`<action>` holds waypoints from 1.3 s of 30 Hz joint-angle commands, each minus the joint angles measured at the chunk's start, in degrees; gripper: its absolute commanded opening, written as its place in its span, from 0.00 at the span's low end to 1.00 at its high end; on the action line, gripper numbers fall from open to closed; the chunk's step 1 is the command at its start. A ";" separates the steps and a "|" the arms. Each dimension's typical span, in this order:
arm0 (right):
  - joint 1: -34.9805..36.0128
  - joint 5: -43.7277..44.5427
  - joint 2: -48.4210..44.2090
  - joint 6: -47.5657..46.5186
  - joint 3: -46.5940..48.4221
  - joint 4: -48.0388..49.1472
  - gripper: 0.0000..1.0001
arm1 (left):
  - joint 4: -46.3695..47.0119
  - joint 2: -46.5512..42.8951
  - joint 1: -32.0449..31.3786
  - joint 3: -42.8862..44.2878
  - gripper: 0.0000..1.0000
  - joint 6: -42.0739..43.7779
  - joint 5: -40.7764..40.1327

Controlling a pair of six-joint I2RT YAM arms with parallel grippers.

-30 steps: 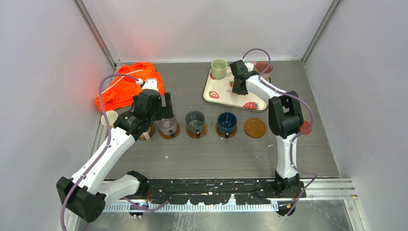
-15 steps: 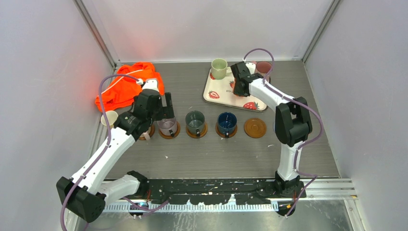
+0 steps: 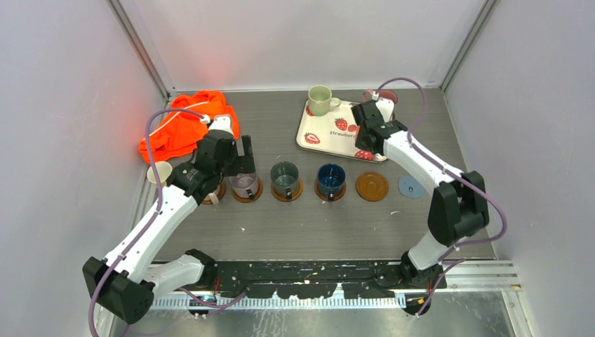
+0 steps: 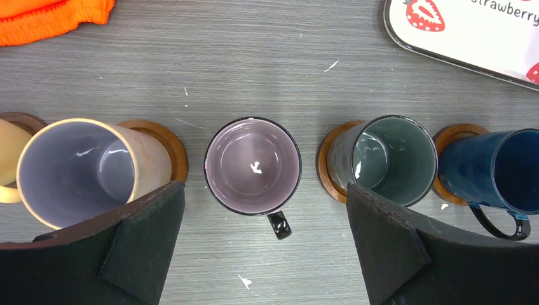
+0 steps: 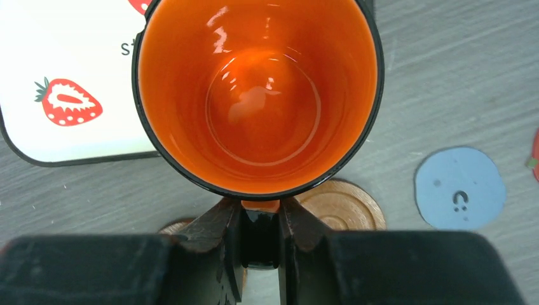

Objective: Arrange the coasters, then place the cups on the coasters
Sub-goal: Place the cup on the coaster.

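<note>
One glossy orange mug [image 5: 257, 95], black-rimmed, fills the right wrist view's upper centre, handle pinched by the right gripper [image 5: 259, 222]; the left gripper [image 4: 260, 194] gapes empty.

Cups [image 4: 253, 166] stand in a row on coasters [image 4: 325, 162], the tray [image 3: 326, 140] behind them.

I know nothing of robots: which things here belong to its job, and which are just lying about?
Job: orange mug in the right gripper; lilac mug; grey-green mug; navy mug; empty brown coaster; light-blue coaster; pale green mug.
Lying about: orange cloth; strawberry tray.
</note>
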 commanded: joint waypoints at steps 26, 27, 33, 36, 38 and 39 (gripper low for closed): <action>13.25 13.08 -24.16 14.85 -23.80 -3.66 0.01 | 1.99 0.56 0.24 0.85 1.00 -0.49 2.94; 13.34 13.17 -24.22 15.22 -24.25 -3.40 0.01 | 2.01 0.51 0.24 0.83 1.00 -0.53 2.84; 13.38 14.21 -23.76 15.91 -26.77 -1.04 0.01 | 2.01 0.38 0.24 0.75 1.00 -0.53 2.53; 13.43 13.31 -22.98 16.19 -27.75 0.50 0.01 | 1.97 0.47 0.24 0.82 1.00 -0.47 2.53; 13.53 13.03 -22.49 16.26 -28.24 1.17 0.00 | 1.97 0.49 0.24 0.67 1.00 -0.45 2.44; 13.46 13.09 -22.26 16.30 -28.42 1.37 0.01 | 1.93 0.51 0.24 0.75 1.00 -0.44 2.36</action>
